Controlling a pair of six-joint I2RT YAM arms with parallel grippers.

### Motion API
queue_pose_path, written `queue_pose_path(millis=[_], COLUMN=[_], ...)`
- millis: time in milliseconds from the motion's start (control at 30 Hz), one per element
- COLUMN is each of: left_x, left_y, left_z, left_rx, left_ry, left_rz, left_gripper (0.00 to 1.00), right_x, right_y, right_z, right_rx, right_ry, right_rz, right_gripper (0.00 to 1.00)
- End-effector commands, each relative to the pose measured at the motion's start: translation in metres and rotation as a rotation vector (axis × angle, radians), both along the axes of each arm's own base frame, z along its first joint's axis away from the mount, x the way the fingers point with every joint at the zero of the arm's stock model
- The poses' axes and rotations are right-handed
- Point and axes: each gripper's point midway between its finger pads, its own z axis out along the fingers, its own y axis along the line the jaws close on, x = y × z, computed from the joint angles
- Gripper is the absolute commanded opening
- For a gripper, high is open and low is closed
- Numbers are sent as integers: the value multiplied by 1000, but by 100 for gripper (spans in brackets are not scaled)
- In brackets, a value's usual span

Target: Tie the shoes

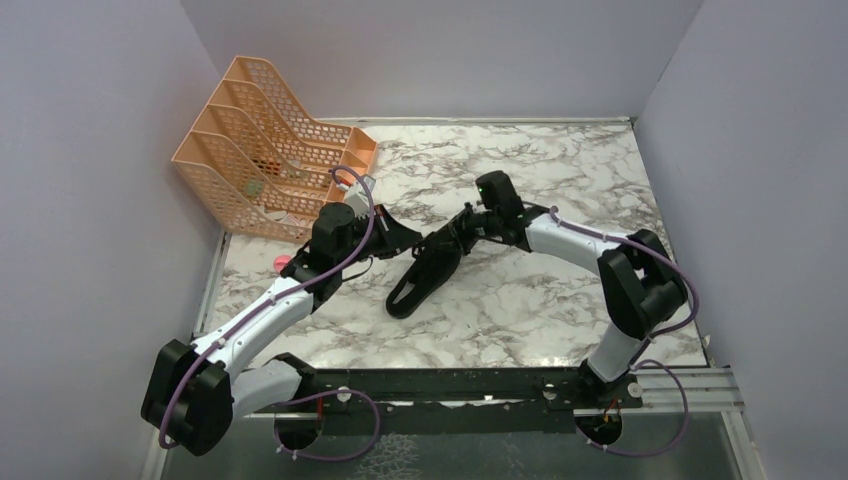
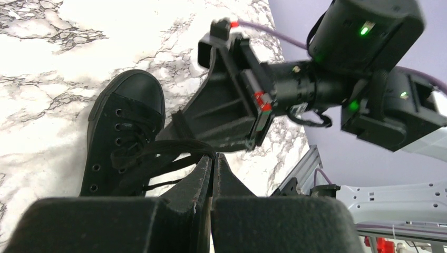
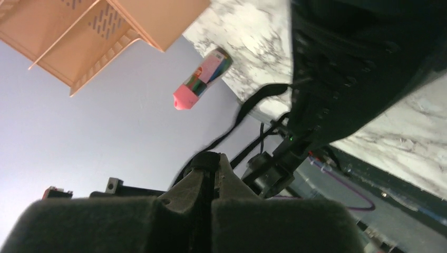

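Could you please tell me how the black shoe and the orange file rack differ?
The shoe is black and lies mid-table; the file rack is orange, perforated, and stands at the far left corner. The shoe is smaller than the file rack. Both sit on the marble table.

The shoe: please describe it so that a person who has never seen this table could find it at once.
Start from the marble table and go to its middle, where the left gripper and the right gripper meet. The shoe lies just beneath them. All is black there, but only the shoe has a rounded toe cap, rows of eyelets and thin laces.
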Motion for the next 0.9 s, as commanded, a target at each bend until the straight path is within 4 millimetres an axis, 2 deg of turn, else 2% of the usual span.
queue_pose_path(millis=[0, 133, 267, 367, 633, 867], left_x=[1, 1, -1, -2, -2, 0], left_y=[-3, -3, -3, -3, -3, -4], left_z=[16, 18, 16, 17, 15, 16], left_rx=[-18, -12, -5, -6, -3, -8], left_ry=[-63, -67, -63, -64, -57, -61], left_rz=[-30, -36, -41, -45, -45, -44], left_gripper=[0, 0, 0, 0, 0, 0], right_x=[16, 15, 42, 41, 29, 17], right_y=[-16, -20, -33, -34, -26, -23], right_z=[2, 8, 23, 31, 41, 32], right_rx=[-124, -77, -56, 22, 198, 277], right_ry=[-157, -256, -507, -570, -520, -400], right_rz=[61, 128, 208, 292, 280, 241], right_gripper=[1, 1, 1, 1, 1, 1])
